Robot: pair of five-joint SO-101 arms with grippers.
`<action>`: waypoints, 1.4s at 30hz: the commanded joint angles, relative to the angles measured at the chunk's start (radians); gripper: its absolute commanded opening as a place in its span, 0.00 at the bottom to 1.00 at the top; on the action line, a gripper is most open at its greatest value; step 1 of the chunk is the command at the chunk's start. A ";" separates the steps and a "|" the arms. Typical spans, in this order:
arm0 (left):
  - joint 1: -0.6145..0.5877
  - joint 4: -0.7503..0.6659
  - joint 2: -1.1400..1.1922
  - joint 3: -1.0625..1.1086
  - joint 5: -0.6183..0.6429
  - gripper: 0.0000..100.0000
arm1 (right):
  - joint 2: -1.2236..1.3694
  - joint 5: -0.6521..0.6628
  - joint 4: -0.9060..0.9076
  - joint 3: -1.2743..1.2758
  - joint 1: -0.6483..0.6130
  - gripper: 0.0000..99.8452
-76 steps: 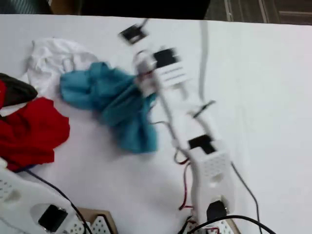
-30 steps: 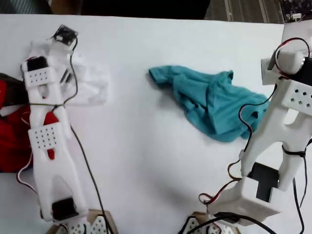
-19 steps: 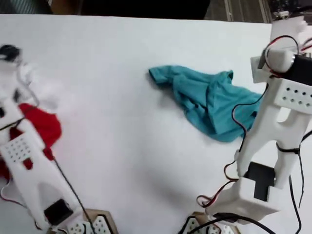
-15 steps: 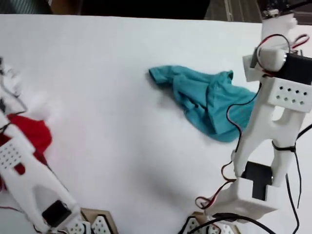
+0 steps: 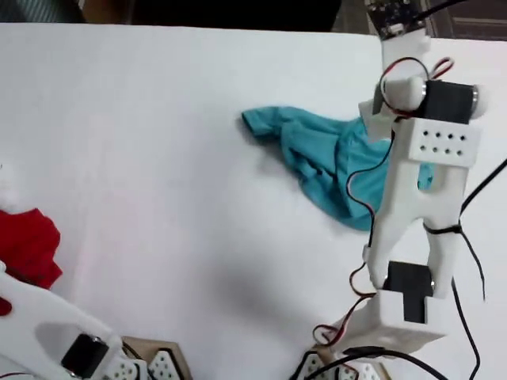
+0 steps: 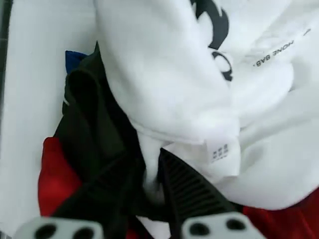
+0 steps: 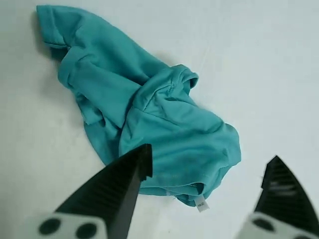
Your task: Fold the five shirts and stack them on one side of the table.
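Shirts unfolded: teal shirt (image 5: 317, 158) crumpled, white shirt (image 6: 164, 74) bunched.

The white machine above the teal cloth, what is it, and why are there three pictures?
It is one of two small robot arms at a white table. One picture looks down from overhead; the other two come from a camera on each arm's wrist. The right arm stands over a crumpled teal shirt, with the right gripper open above it. The left gripper pinches a white shirt, which lies over a black shirt and a red shirt.
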 commanded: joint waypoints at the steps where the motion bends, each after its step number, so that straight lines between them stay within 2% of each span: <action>1: -0.008 0.017 -0.140 -0.053 0.078 0.13 | -0.047 -0.003 -0.008 0.014 -0.031 0.35; 7: 0.118 0.017 -0.272 -0.162 0.226 0.26 | -0.045 -0.086 -0.027 0.130 -0.117 0.35; 14: 0.230 0.021 -0.368 -0.160 0.420 0.26 | -0.045 -0.086 -0.286 0.364 -0.214 0.35; 17: 0.256 0.021 -0.367 -0.124 0.462 0.26 | -0.041 -0.086 -0.384 0.439 -0.266 0.35; 21: 0.338 0.021 -0.377 0.104 0.483 0.26 | 0.042 -0.086 -0.473 0.480 -0.309 0.35; 26: 0.463 0.023 -0.407 0.403 0.548 0.26 | 0.231 -0.084 -0.539 0.433 -0.300 0.35; 32: 0.641 0.020 -0.658 0.777 0.569 0.26 | 0.456 -0.084 -0.506 0.242 -0.305 0.34; 34: 0.680 0.015 -0.766 0.914 0.563 0.26 | 0.506 -0.084 -0.455 0.173 -0.308 0.26; 38: 0.698 -0.057 -0.953 1.188 0.559 0.26 | 0.536 -0.086 -0.361 0.048 -0.309 0.00; 40: 0.697 -0.129 -1.030 1.336 0.520 0.26 | 0.524 -0.086 -0.320 0.000 -0.311 0.04; 42: 0.695 -0.199 -1.099 1.488 0.489 0.26 | 0.498 -0.086 -0.268 -0.052 -0.318 0.02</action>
